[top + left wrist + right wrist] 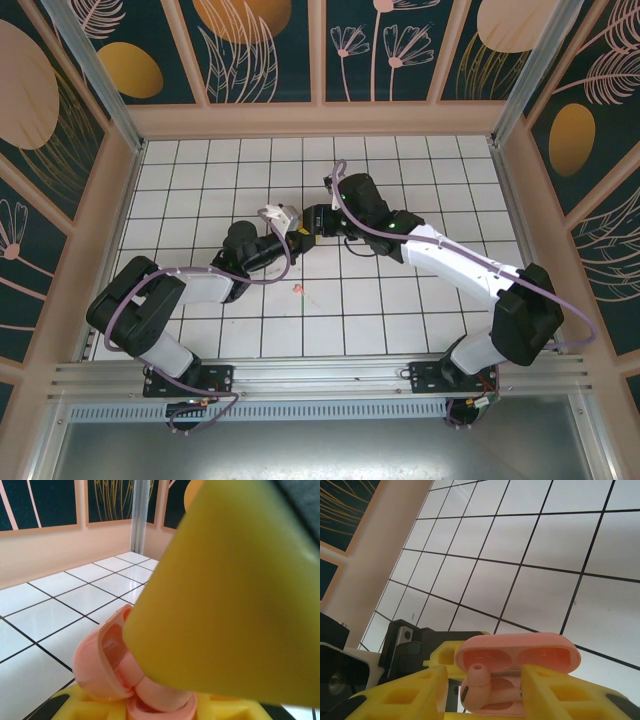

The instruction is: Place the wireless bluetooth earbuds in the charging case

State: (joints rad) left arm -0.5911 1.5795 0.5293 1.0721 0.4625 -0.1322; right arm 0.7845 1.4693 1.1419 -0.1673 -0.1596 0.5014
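Salmon earbud [475,689] at case [520,656], white tiled tabletop [400,320], teal floral walls [180,45]

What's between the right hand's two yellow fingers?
In the right wrist view, a pink earbud lies there, in front of the open pink case.

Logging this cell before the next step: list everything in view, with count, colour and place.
charging case: one, salmon-pink, lid open, in the left gripper
earbud: one, salmon-pink, at the open case, between the right gripper's fingers
second earbud, probably: one, salmon-orange, on a tile nearer the arm bases
table: one, white tiles, black lines
walls: dark teal floral panels, around the table
left gripper: one, yellow fingers, shut on the case
right gripper: one, yellow fingers, apart beside the earbud
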